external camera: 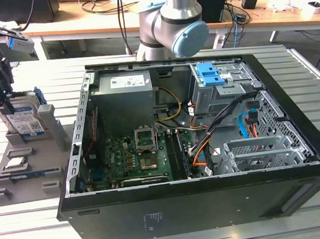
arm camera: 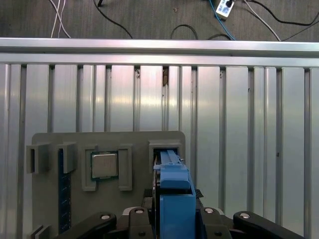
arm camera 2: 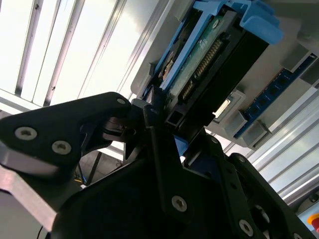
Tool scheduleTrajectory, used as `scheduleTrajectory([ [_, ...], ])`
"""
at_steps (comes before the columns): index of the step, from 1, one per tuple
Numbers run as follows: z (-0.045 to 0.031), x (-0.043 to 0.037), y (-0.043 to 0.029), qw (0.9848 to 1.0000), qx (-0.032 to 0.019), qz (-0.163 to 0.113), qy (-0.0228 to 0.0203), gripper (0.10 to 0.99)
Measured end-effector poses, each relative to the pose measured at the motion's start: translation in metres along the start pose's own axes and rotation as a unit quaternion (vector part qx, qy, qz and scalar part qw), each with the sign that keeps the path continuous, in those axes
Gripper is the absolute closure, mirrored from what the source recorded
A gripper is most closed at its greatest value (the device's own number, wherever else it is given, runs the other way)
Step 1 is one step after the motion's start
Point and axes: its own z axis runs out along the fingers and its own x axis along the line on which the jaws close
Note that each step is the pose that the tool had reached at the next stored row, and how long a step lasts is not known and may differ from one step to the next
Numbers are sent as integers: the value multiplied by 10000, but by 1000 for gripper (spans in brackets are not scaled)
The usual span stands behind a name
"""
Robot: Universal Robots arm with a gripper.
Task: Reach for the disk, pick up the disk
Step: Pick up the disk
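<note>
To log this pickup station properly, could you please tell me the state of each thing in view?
disk: upright in the grey holder's slot, not lifted out
claw: at the disk's upper end, closed on it
processor chip: lying flat in its holder recess
computer case: on its side, panel off, interior exposed
blue bracket: seated in the case's drive bay

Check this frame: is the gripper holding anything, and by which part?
Yes, the disk. The gripper grips the blue-railed upper edge of the disk, which stands in the grey holder.
</note>
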Motion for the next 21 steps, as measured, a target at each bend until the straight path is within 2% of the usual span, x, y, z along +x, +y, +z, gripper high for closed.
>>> scheduleTrajectory([
  [4, -1, 0, 0, 10000, 2, 0, -1, 722],
  [9, -63, 1, 2, 10000, 0, 0, 0, 722],
  [11, -127, 2, 5, 10000, 0, 0, 0, 722],
  [20, -311, 3, 12, 10000, 0, 0, 0, 722],
  [21, -352, 3, 13, 10000, 0, 0, 0, 722],
])
